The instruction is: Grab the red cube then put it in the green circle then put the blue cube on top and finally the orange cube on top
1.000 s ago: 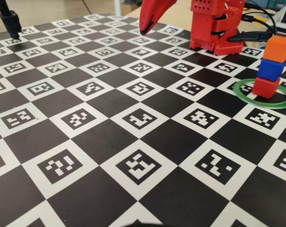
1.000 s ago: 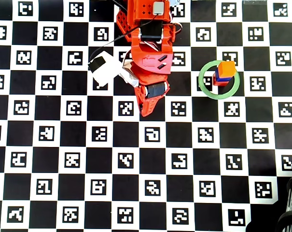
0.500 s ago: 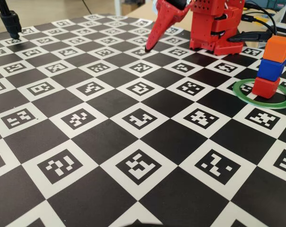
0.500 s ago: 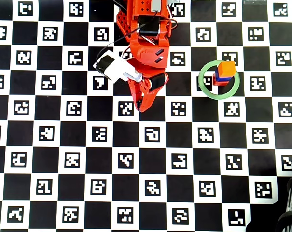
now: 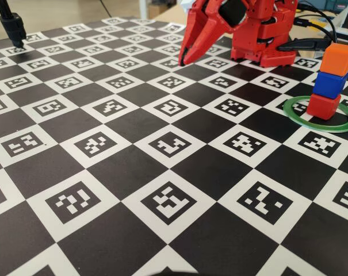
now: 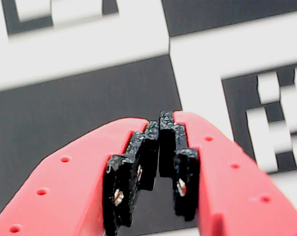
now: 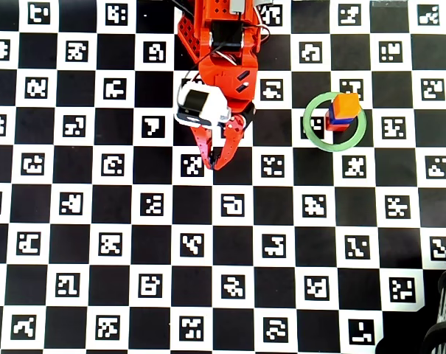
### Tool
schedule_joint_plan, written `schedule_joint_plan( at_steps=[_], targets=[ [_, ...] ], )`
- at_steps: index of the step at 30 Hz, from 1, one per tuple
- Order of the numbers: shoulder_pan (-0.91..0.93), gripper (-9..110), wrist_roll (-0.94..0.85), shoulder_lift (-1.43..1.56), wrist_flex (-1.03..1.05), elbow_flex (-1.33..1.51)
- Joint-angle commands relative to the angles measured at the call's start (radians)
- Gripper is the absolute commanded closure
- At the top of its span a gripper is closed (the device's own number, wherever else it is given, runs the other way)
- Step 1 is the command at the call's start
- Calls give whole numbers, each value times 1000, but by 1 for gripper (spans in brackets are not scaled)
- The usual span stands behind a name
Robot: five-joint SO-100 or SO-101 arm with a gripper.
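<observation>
The red cube (image 5: 324,106) sits inside the green circle (image 5: 294,112) at the right of the fixed view. The blue cube (image 5: 330,84) rests on it and the orange cube (image 5: 337,59) on top, a slightly leaning stack. In the overhead view the stack shows orange (image 7: 346,106) over blue (image 7: 331,113) and red (image 7: 338,126) inside the ring (image 7: 315,130). My red gripper (image 5: 182,62) hangs just above the board, well left of the stack, shut and empty. It also shows in the overhead view (image 7: 214,165) and the wrist view (image 6: 159,123), black pads touching at the tips.
The board (image 5: 122,123) is a black and white checker of marker squares. The red arm base (image 5: 260,34) with cables stands at the back. A black stand (image 5: 12,26) rises at the far left corner. A dark object (image 7: 438,335) sits at the overhead view's bottom right.
</observation>
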Motion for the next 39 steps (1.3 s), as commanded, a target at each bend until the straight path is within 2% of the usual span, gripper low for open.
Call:
schedule_joint_plan(
  at_steps=[1, 16, 26, 32, 39],
  targets=[
    [-3, 108, -63, 54, 98, 49],
    [0, 108, -123, 227, 430, 49],
    [-6, 108, -118, 259, 492, 49],
    [-9, 108, -219, 287, 574, 49],
    [-11, 108, -141, 288, 588, 49]
  ],
)
